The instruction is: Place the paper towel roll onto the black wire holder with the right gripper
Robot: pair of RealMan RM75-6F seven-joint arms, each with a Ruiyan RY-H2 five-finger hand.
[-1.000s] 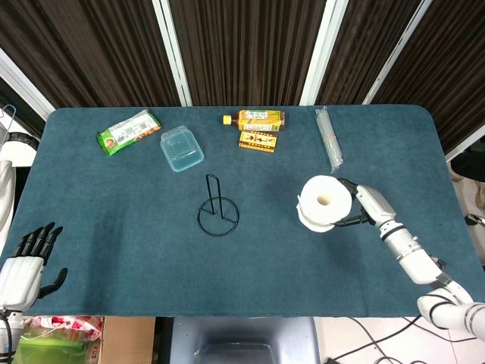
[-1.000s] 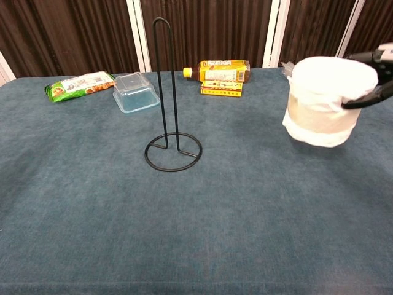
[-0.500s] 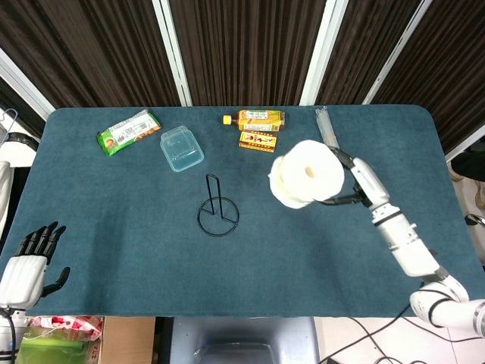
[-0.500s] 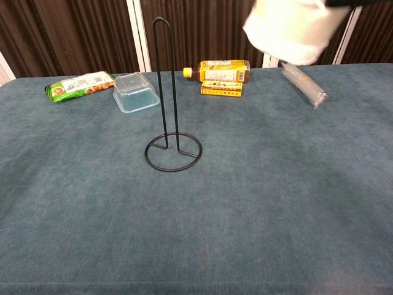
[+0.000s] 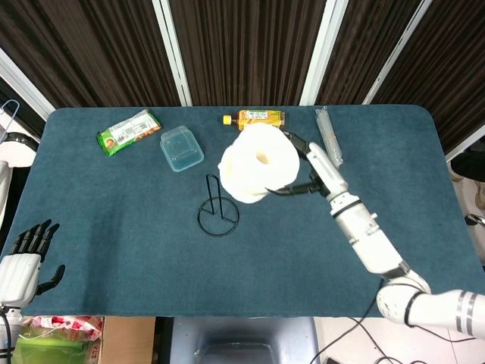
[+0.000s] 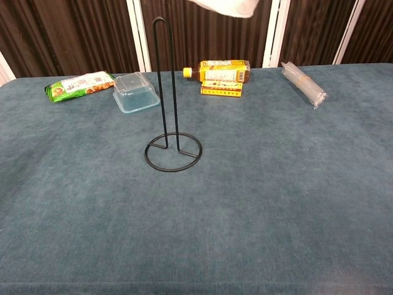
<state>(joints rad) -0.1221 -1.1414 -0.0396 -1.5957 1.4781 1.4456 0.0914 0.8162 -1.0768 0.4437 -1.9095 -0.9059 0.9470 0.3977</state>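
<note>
My right hand (image 5: 307, 168) grips the white paper towel roll (image 5: 259, 162) from its right side and holds it high above the table, core hole facing up. The roll hangs just right of the black wire holder (image 5: 217, 205), whose round base sits mid-table. In the chest view the holder (image 6: 170, 101) stands upright with its tall loop, and only the roll's bottom edge (image 6: 227, 7) shows at the top of the frame, right of the loop's tip. My left hand (image 5: 26, 258) rests off the table's front left corner, fingers spread, holding nothing.
Along the far edge lie a green snack packet (image 5: 128, 131), a clear plastic box (image 5: 181, 148), an orange drink bottle (image 5: 258, 117) with a yellow box (image 6: 221, 88) in front of it, and a clear sleeve of cups (image 5: 329, 135).
My right hand has carried the roll up and to the left, from low over the table's right side to high beside the holder. The left hand has hardly moved.
</note>
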